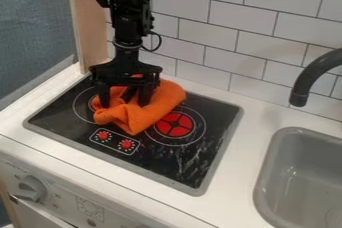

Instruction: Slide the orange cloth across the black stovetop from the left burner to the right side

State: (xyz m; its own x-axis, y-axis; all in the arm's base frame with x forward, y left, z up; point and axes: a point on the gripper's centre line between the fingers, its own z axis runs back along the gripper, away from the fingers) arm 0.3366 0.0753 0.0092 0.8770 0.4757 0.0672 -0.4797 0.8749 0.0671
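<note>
The black gripper [125, 103] hangs down over the back left part of the stovetop, its two fingers standing wide apart. Directly under it lies a crumpled orange cloth [163, 103], and both fingertips rest on or against its folds; exactly how deep they sit in the fabric cannot be told. The cloth covers part of the left burner ring and reaches to the edge of the red-centred burner [175, 124].
Two red knobs [126, 144] are at the front of the black stovetop [180, 164]. To the right are a grey sink [267, 184] and a dark curved faucet [308, 78]. A white tiled wall [220, 37] rises behind, and a wooden post [87, 22] stands at the back left.
</note>
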